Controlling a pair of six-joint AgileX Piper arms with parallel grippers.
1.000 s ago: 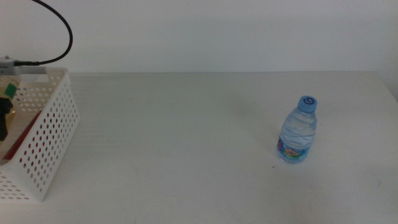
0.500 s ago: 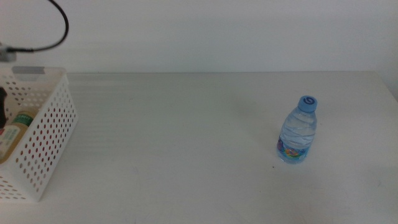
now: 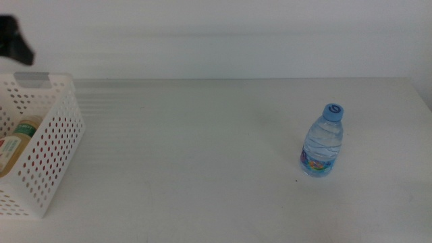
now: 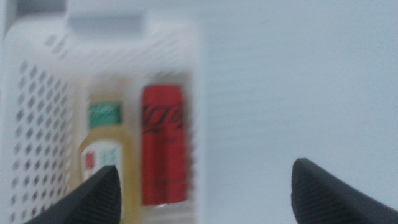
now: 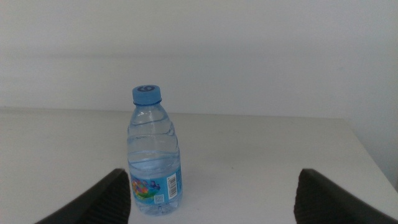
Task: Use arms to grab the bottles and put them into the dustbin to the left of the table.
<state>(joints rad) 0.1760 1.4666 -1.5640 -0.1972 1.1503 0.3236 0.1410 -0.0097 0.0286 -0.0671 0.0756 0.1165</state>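
White table [image 3: 202, 148] | water bottle [image 3: 322, 142] upright, cap up

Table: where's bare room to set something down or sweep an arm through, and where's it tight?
The table is bare from the dustbin across to the water bottle, and in front of both. The dustbin is crowded: yellow-liquid bottle and red cola can lie side by side. Left gripper is above it, open; right gripper faces the water bottle, open.
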